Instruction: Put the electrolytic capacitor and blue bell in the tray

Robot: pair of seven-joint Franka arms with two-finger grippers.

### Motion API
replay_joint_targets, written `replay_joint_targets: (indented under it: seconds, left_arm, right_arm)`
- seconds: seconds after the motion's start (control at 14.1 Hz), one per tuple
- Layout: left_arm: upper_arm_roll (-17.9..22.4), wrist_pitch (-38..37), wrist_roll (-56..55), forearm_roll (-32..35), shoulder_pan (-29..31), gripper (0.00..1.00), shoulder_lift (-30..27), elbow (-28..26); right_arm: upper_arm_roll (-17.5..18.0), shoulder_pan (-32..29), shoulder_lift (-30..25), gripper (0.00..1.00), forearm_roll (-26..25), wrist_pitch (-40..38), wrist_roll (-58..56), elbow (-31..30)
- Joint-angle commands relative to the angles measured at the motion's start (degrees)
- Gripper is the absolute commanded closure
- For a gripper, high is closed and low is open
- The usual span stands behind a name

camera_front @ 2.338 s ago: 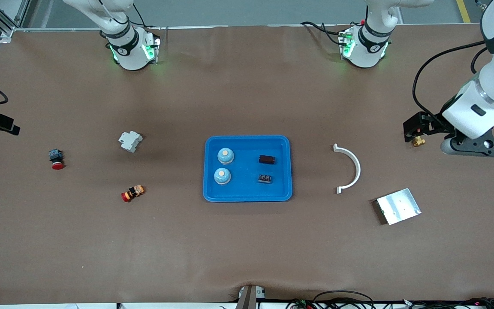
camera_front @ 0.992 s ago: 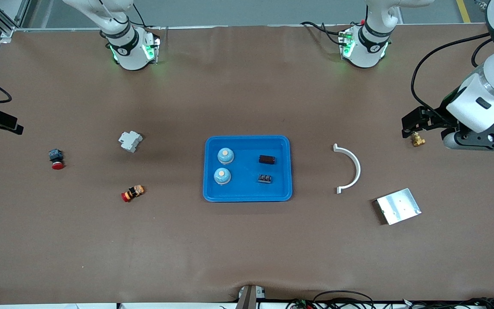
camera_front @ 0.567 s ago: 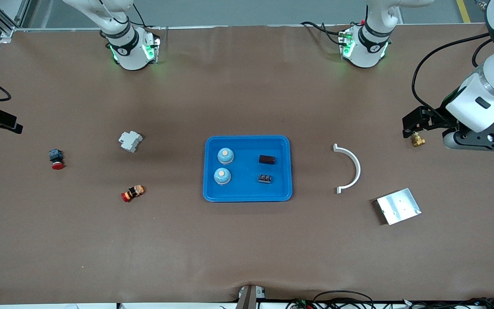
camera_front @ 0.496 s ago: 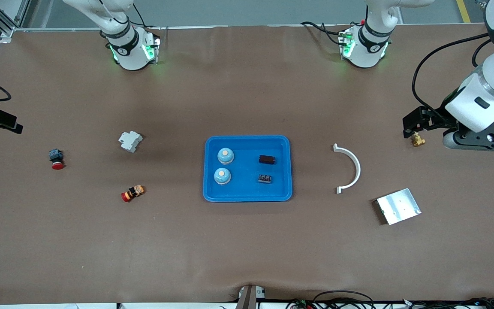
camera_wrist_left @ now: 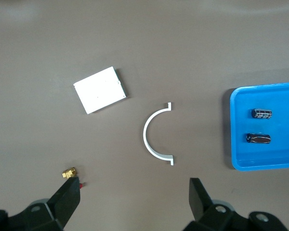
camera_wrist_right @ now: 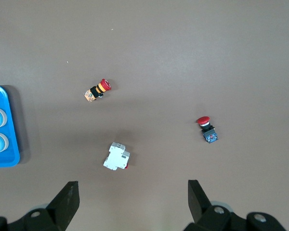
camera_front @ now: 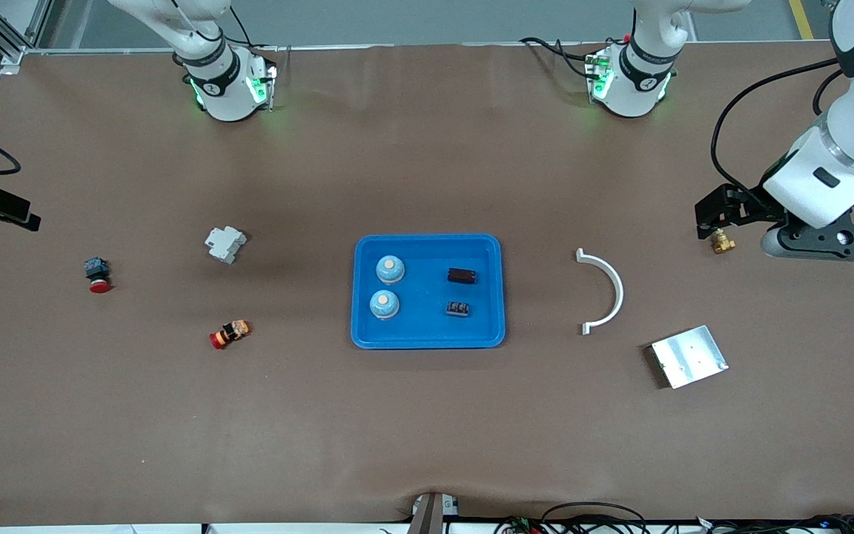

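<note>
Plainly, unlabelled bells (camera_front: 390,269) and capacitors (camera_front: 462,276) in tray (camera_front: 427,338).

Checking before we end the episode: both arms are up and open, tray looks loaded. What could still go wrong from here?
1. The left gripper hangs open over the small brass fitting; a descent there could knock it.
2. The two blue bells sit close together in the tray, so bumping one may shift the other.
3. The capacitors lie loose in it; nudging the tray could slide them.
</note>
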Motion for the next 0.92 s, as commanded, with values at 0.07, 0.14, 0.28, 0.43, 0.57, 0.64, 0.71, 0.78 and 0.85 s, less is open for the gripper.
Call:
replay_joint_targets:
  seconds: [0.07, 0.14, 0.28, 0.43, 0.57, 0.64, 0.71, 0.78, 0.85]
  left_arm:
    - [0.1, 0.3, 1.3, 1.5, -0.2, 0.0, -1.3, -0.9]
    - [0.1, 0.3, 1.7, 1.5, -0.2, 0.0, -1.2, -0.9]
    - [0.2, 0.3, 2.5, 1.5, -0.2, 0.0, -1.3, -0.8]
    - [0.2, 0.3, 2.5, 1.4, -0.1, 0.0, -1.2, -0.8]
    - [0.2, 0.3, 2.5, 1.4, -0.1, 0.0, -1.2, -0.8]
    - [0.2, 0.3, 2.5, 1.4, -0.1, 0.0, -1.2, -0.8]
    - [0.2, 0.3, 2.5, 1.4, -0.1, 0.0, -1.1, -0.8]
    - [0.2, 0.3, 2.5, 1.4, -0.1, 0.0, -1.1, -0.8]
    - [0.2, 0.3, 2.5, 1.5, -0.2, 0.0, -1.1, -0.8]
  right_arm:
    - [0.0, 0.0, -1.2, 0.0, 0.4, 0.0, -0.5, -0.9]
    - [0.0, 0.0, -1.3, 0.0, 0.4, 0.0, -0.5, -0.9]
    - [0.0, 0.0, -1.3, 0.0, 0.4, 0.0, -0.3, -0.9]
    - [0.0, 0.0, -1.3, 0.0, 0.2, -0.1, -0.3, -0.9]
    - [0.0, -0.1, -1.3, 0.0, 0.2, 0.0, -0.5, -0.9]
    - [-0.1, -0.2, -1.3, 0.0, 0.3, -0.1, -0.5, -0.9]
    - [-0.1, -0.2, -1.3, 0.0, 0.3, -0.1, -0.6, -0.9]
    - [-0.1, -0.3, -1.2, 0.0, 0.2, -0.1, -0.5, -0.9]
    - [-0.1, -0.4, -1.2, 0.0, 0.3, -0.1, -0.6, -0.9]
